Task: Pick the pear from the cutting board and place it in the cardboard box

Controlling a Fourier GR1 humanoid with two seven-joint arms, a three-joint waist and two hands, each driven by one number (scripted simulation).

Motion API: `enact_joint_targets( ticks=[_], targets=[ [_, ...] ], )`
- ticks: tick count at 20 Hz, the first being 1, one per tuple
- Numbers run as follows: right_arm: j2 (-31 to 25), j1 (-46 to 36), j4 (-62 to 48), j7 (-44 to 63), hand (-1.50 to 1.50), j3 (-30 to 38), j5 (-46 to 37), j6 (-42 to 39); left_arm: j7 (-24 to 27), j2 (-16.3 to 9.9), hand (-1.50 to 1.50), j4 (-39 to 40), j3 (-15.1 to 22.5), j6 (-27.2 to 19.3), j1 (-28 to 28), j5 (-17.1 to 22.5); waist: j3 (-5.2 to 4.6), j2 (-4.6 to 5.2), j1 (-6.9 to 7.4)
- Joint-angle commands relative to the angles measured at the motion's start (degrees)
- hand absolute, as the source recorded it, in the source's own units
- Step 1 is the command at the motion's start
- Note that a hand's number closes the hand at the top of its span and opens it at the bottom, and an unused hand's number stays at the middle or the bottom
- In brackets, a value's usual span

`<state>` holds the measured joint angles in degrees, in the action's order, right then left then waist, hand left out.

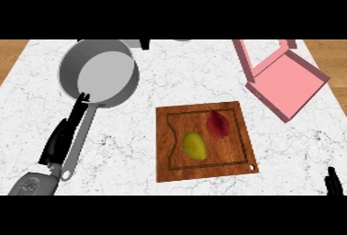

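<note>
A yellow-green pear lies on the left half of the wooden cutting board at the counter's middle. The box is pink, shallow and open, with its lid raised behind it, at the far right. My left hand shows at the lower left, open with its fingers pointing up beside the pan's handle, well left of the board. Only a straight fingertip of my right hand peeks in at the lower right edge, right of the board. Neither hand touches the pear.
A dark red pointed vegetable lies on the board just up and right of the pear. A grey pan stands at the far left, its long handle running down towards my left forearm. White marble counter separates pan, board and box.
</note>
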<state>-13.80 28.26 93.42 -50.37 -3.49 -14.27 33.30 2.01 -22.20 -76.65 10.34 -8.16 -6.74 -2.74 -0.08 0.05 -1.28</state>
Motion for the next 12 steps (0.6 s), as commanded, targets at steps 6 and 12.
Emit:
enact_joint_targets(
  ticks=[6, 12],
  targets=[
    [2.57, 8.38, 15.68, 30.13, -1.50, -11.17, -28.86, 3.38, -1.84, 0.78, 0.00, -0.60, -0.06, 0.79, -2.31, -1.45, -0.12, 0.20, 1.33],
    [9.22, 4.27, 19.11, 48.71, -1.50, -13.43, -46.90, -4.70, 3.41, 2.23, 0.00, 5.72, -1.52, 1.40, -3.27, -1.78, -0.11, 0.32, 1.11]
  ],
)
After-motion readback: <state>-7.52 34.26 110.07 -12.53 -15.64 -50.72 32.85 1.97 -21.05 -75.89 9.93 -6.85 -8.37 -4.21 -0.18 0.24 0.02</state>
